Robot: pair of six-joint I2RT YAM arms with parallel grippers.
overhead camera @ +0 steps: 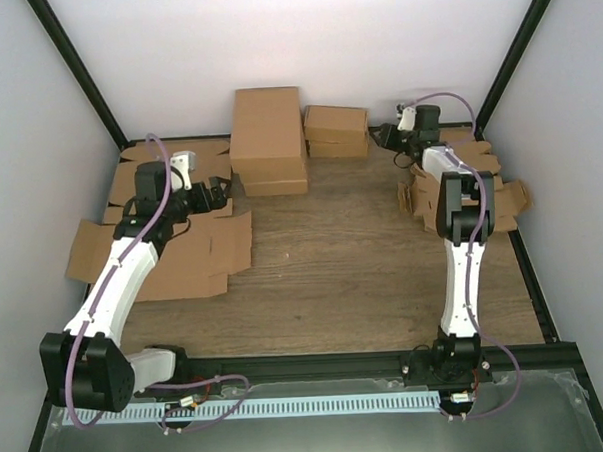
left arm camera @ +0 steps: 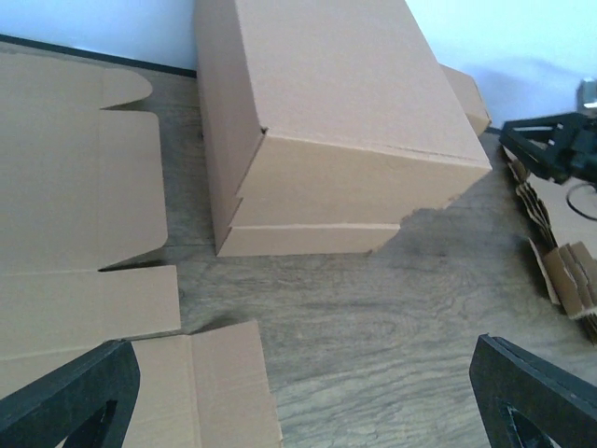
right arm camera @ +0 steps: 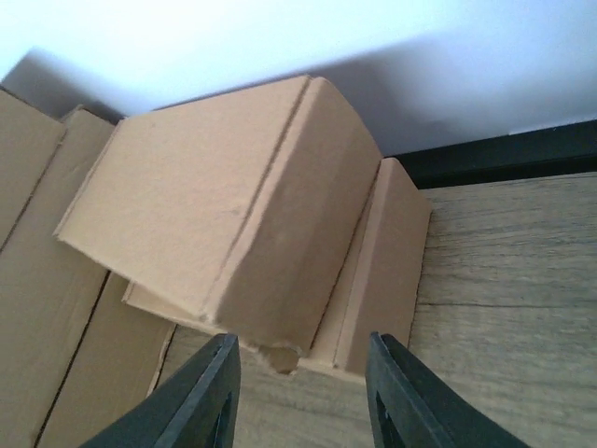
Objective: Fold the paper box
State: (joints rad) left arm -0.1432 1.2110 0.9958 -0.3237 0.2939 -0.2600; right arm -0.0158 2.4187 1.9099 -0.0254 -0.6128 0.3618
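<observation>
The paper box (overhead camera: 335, 119), a small rectangular box of plain brown cardboard already folded into shape, sits at the back of the wood-grain worktop (overhead camera: 334, 275), close to the rear wall. It lies on top of a second small brown cardboard box (overhead camera: 336, 147) of the same kind. In the right wrist view the paper box (right arm camera: 224, 215) sits askew and tilted on that lower box (right arm camera: 382, 261), whose long edge shows on its right.

The right claw (overhead camera: 388, 137) is just to the right of this pair. From its own camera the right claw (right arm camera: 300, 350) has its two black fingers (right arm camera: 210, 392) partly apart. The ragged lower corner of the paper box sits in the gap just beyond the tips, and neither finger visibly presses on the cardboard, so the claw is open and grips nothing.

Just left of the two small boxes is a much larger brown cardboard carton (overhead camera: 268, 137), stacked on others of its kind. It fills the middle of the left wrist view (left arm camera: 354, 103).

The left claw (overhead camera: 215, 195) hangs above wide flat brown cardboard sheets (overhead camera: 173, 262) spread over the left side of the worktop, near the carton. Its fingers (left arm camera: 70, 397) are spread as wide as they go and hold nothing. The sheets (left arm camera: 75, 205) lie flat below it.

A stack of brown die-cut cardboard blanks (overhead camera: 415, 196) lies on the right side of the worktop under the right arm, and its edge shows in the left wrist view (left arm camera: 569, 271).
</observation>
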